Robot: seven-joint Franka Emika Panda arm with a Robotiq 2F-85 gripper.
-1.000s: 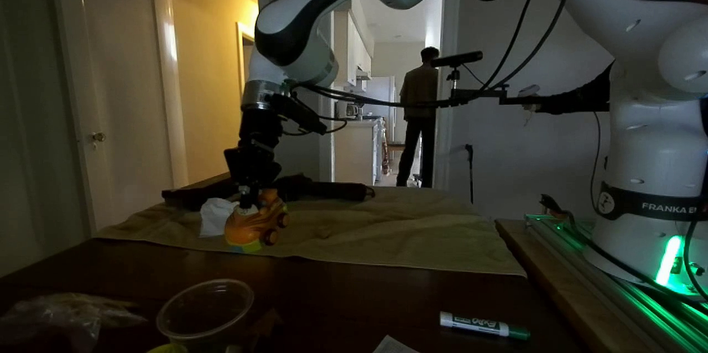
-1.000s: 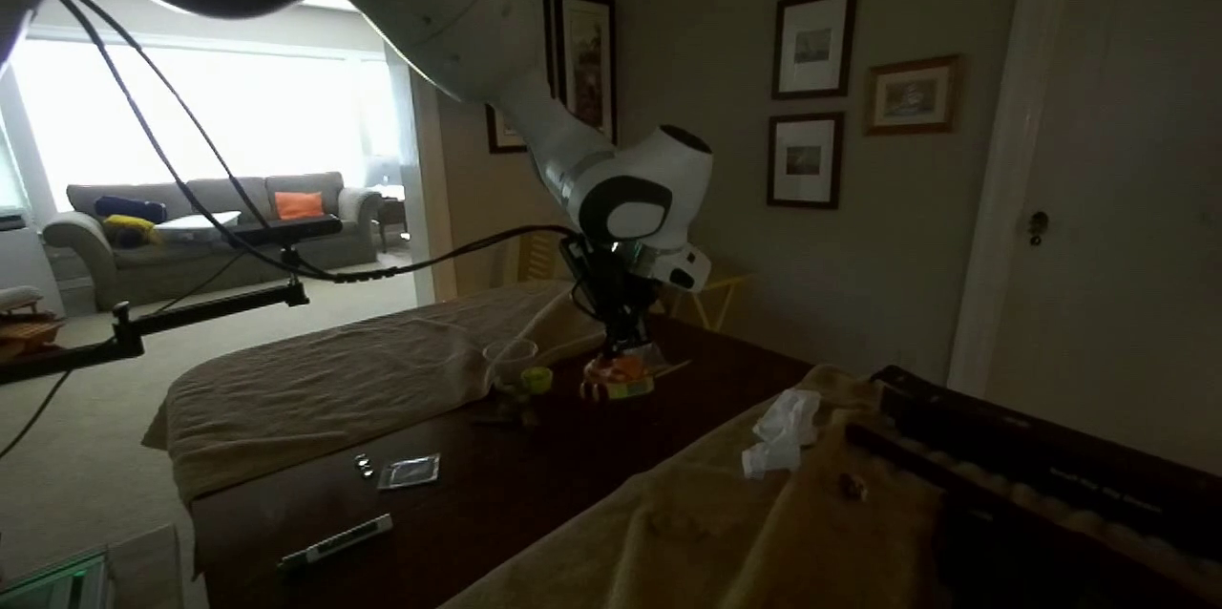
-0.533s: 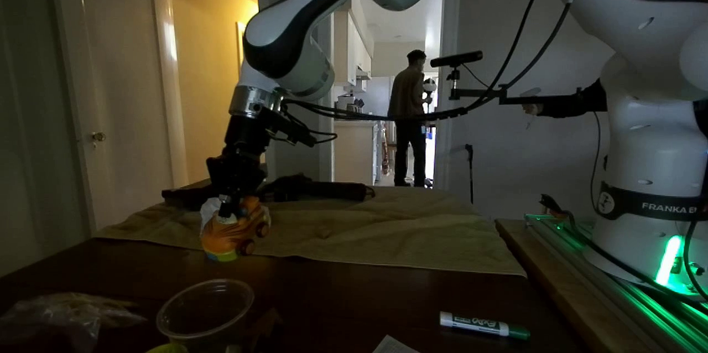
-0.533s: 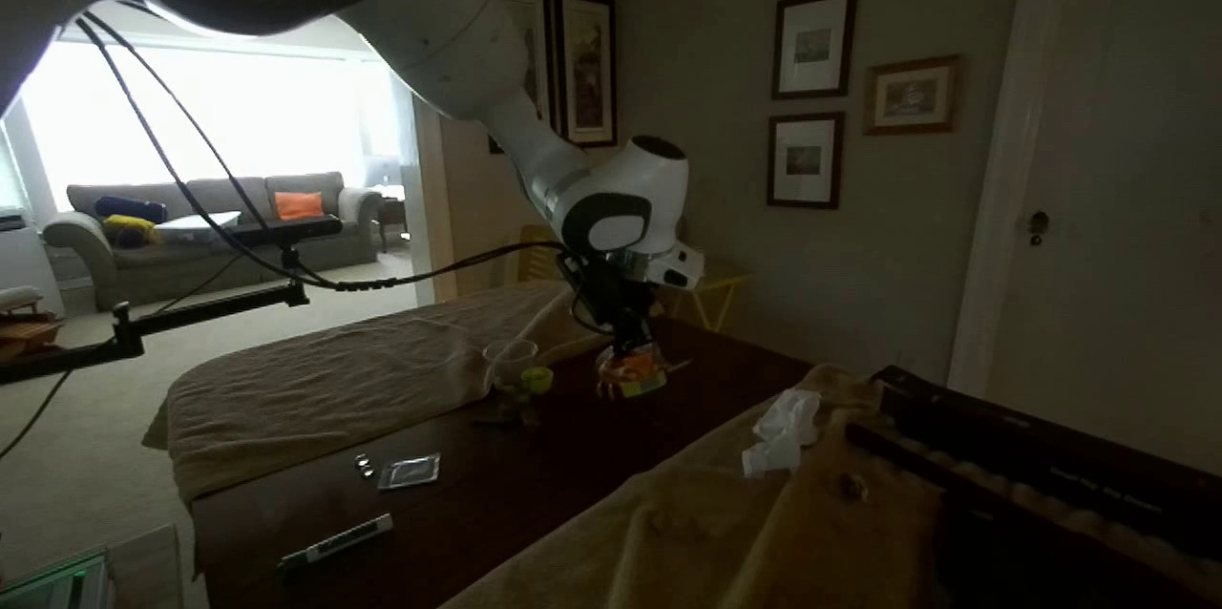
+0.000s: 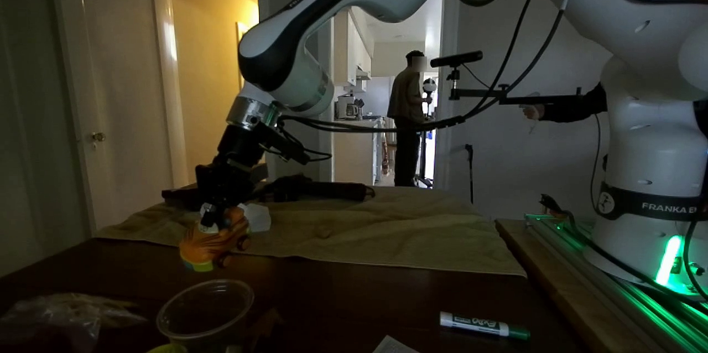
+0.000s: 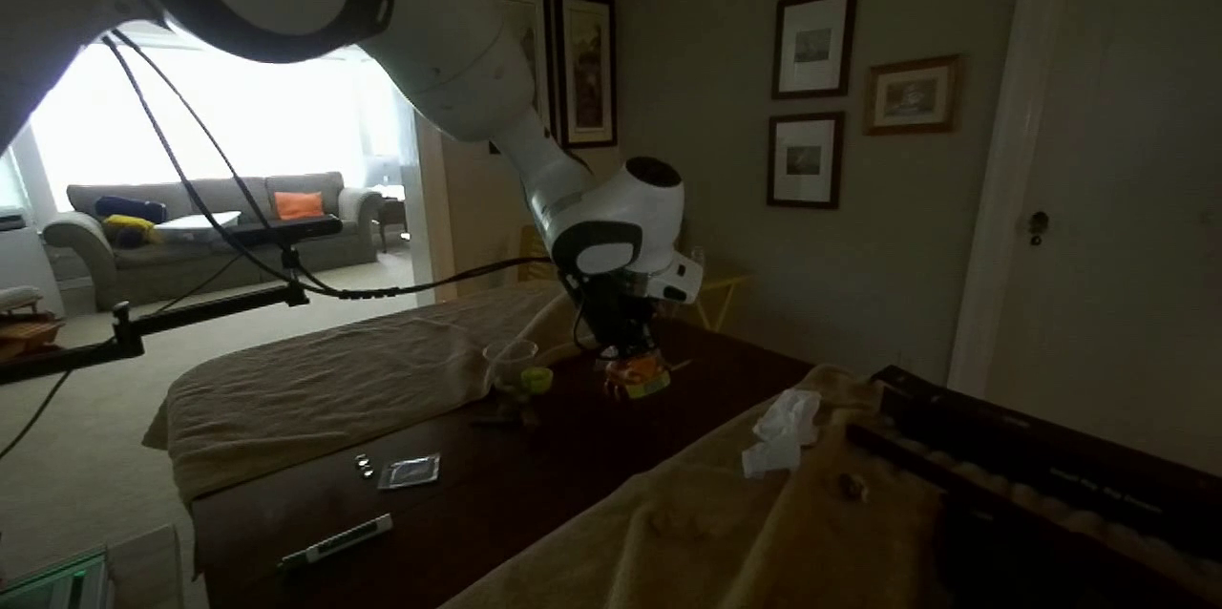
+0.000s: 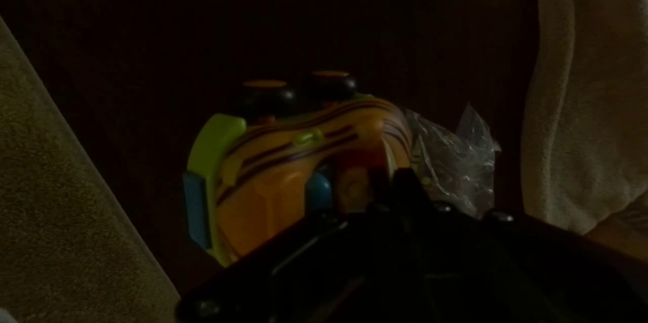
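Gloom lay on the surface [image 5: 354, 300]; above it the toy [image 5: 203, 245] hung tilted, grasped by the hand [image 5: 217, 217]; within the last second it had passed in front of the tissue [image 5: 258, 218] in an exterior view, so carrying seemed under way.

The window [image 6: 296, 113] glares behind a gray sofa [image 6: 224, 195] — walls [image 6: 706, 103] dim.
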